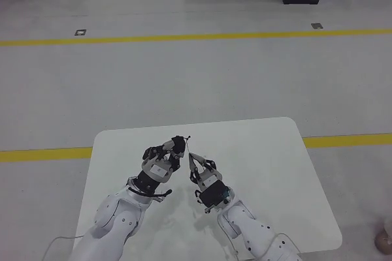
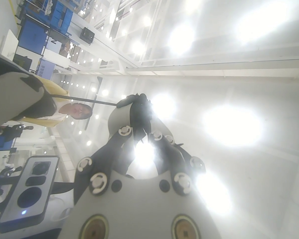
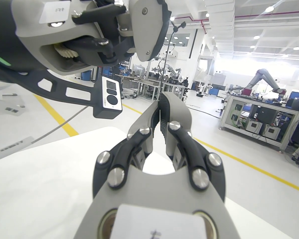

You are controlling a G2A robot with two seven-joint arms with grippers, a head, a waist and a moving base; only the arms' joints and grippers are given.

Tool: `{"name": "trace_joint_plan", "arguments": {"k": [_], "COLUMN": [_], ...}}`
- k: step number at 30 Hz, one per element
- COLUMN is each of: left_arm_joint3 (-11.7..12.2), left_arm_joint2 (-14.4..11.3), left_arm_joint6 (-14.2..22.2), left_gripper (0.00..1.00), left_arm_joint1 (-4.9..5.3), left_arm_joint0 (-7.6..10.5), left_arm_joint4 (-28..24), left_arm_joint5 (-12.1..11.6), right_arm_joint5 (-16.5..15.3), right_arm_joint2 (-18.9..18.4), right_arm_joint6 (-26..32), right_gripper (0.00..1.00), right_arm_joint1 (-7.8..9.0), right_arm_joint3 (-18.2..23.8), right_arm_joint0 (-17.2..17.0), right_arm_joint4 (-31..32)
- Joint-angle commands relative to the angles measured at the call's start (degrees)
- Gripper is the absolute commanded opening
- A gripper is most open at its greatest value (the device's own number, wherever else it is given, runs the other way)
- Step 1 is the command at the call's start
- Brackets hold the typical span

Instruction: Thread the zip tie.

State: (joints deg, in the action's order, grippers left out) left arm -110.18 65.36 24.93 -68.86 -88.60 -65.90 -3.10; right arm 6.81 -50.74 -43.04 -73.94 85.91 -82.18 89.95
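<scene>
A thin black zip tie (image 3: 168, 58) rises from the tips of my right gripper (image 3: 160, 98), which is shut on its lower part. Its small head end sits by the fingertips of my left gripper (image 3: 164, 6). In the left wrist view the zip tie (image 2: 89, 100) runs taut from my shut left gripper (image 2: 137, 101) across to the right gripper's finger (image 2: 15, 95). From above, the left gripper (image 1: 178, 145) and right gripper (image 1: 193, 158) hover close together over the white table (image 1: 268, 169), with the zip tie (image 1: 189, 147) between them.
The table's far edge (image 1: 202, 125) lies just beyond the grippers. Bare tabletop spreads to both sides. Yellow floor lines (image 1: 353, 139) run behind the table, and workbenches (image 3: 259, 118) stand far off in the room.
</scene>
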Motion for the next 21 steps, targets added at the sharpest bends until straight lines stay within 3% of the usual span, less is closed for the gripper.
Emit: {"name": "trace_joint_plan", "arguments": {"k": [1, 2, 11, 16, 19, 21], "left_arm_joint3": [0.15, 0.24, 0.80, 2.97, 5.35, 5.35], "left_arm_joint2": [0.00, 0.04, 1.33, 2.24, 2.38, 2.38], "left_arm_joint6": [-0.07, -0.10, -0.76, -3.77, -6.04, -6.04], "left_gripper": [0.00, 0.00, 0.00, 0.00, 0.00, 0.00], "left_arm_joint1": [-0.02, -0.03, -0.04, -0.06, -0.11, -0.11], "left_arm_joint0": [-0.03, -0.05, -0.32, -1.47, -2.29, -2.29], "left_arm_joint4": [0.34, 0.57, 1.94, 2.31, 3.26, 3.26], "left_arm_joint5": [-0.14, -0.26, -1.59, -2.23, -3.03, -3.03], "right_arm_joint5": [0.22, 0.52, 1.67, -1.61, -1.68, -1.68], "right_arm_joint2": [-0.05, -0.17, -4.34, -8.99, -9.27, -9.27], "right_arm_joint6": [0.05, 0.14, -1.59, -2.70, -2.61, -2.61], "right_gripper": [0.42, 1.00, 1.00, 1.00, 1.00, 1.00], "right_arm_joint1": [0.06, 0.08, 1.00, 1.73, 1.76, 1.76], "right_arm_joint3": [0.19, 0.48, 2.46, 4.07, 4.06, 4.06], "right_arm_joint0": [-0.08, -0.27, -3.87, -7.62, -7.82, -7.82], "right_arm_joint4": [0.00, 0.00, -1.04, -6.87, -7.16, -7.16]}}
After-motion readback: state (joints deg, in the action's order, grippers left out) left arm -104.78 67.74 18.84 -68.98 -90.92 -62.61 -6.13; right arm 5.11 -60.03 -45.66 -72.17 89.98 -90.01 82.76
